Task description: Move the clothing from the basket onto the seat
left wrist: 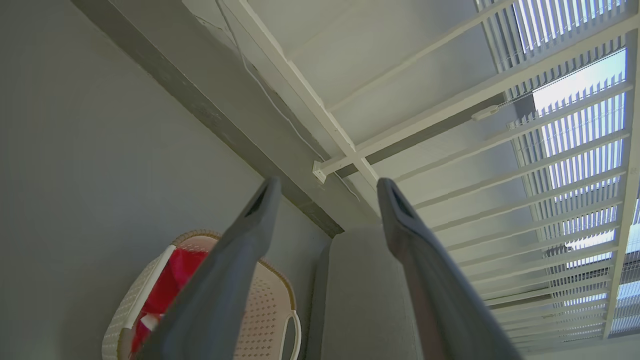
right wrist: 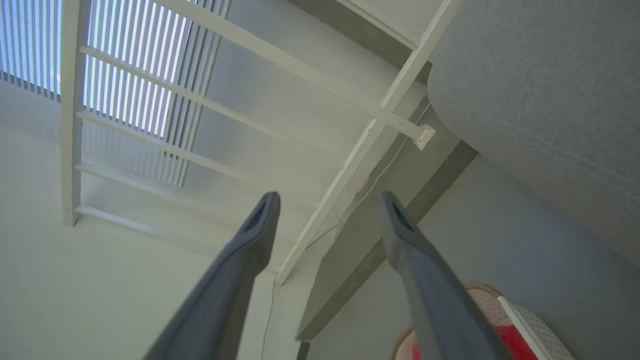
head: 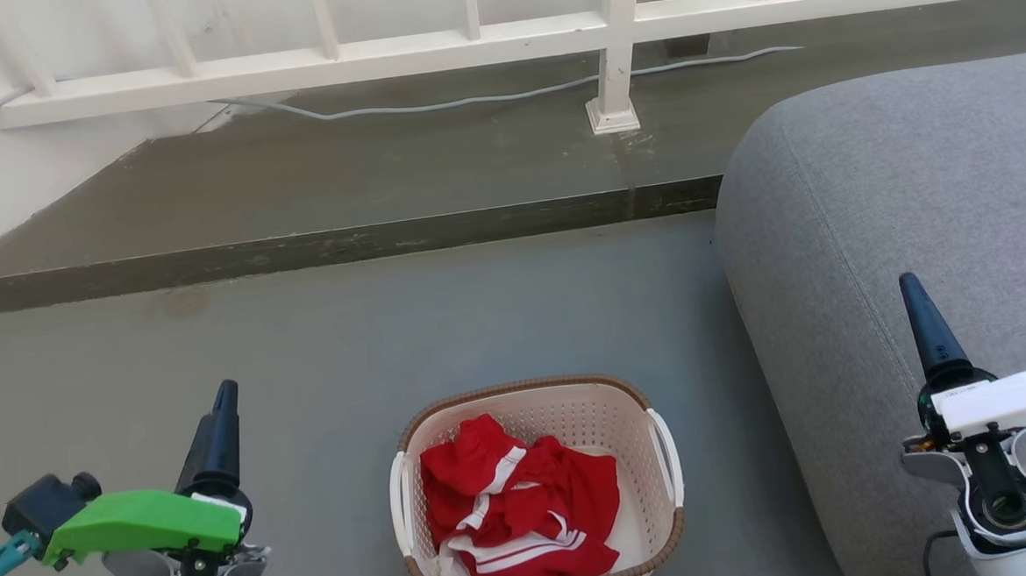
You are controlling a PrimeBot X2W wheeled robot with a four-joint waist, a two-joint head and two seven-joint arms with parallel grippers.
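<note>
Hovering left of the basket [head: 527, 384], left pincer [left wrist: 327, 187] has its fingers spread wide, nothing between them, pointing forward, nearly level. Clothing [head: 516, 516] sits bunched in the basket, red with white stripes, not yet lifted. Seat [head: 911, 179] is just right of the basket. Right pincer [right wrist: 330, 197] is further right of the basket, over the seat's front edge, fingers also apart and holding nothing.

Risks: the basket looks light, so a grab that snags the perforated wall or a handle would likely drag it along. The garments look tangled, so one pull may lift a trailing piece that drops on the floor [head: 306, 351] short of the seat.

Basket's near rim is just inside the head view, and the garment count is unclear under the folds.
</note>
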